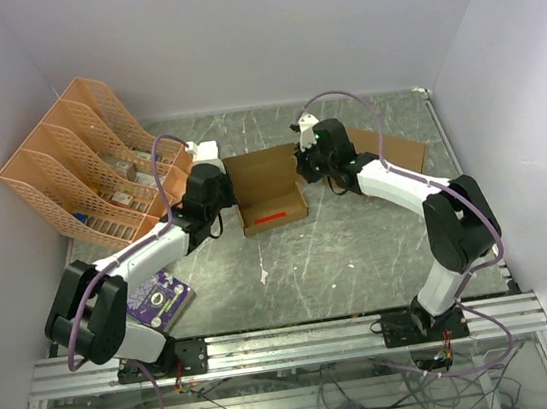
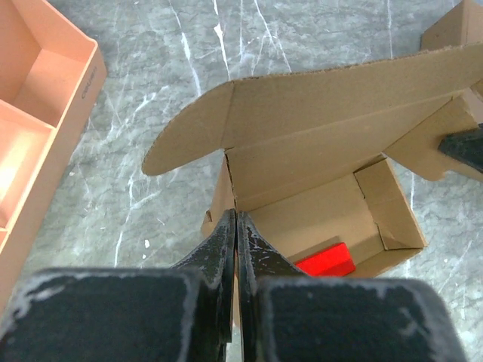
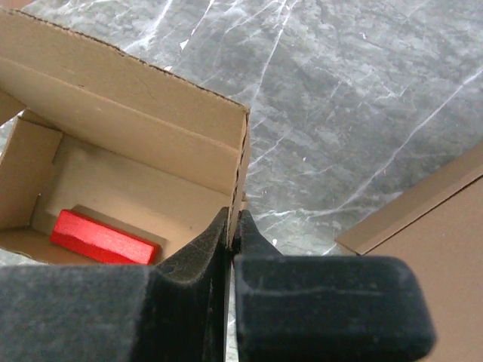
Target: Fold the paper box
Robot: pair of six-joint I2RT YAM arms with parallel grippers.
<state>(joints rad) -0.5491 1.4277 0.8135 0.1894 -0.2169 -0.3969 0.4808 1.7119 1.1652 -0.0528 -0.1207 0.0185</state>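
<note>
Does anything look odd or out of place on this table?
Nothing looks spilled or damaged. Two small oddities: a white scrap lies loose on the table near the paper box, and a purple packet sits partly under the left arm.

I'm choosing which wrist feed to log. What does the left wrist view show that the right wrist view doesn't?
Left wrist only: the orange organizer at the frame's left, and the rounded side flap of the lid.
Both: a flat cardboard sheet lying beside the box, the open box with a red block inside, the marbled table, and that arm's own gripper closed on a box wall, the left gripper in one view and the right gripper in the other.
</note>
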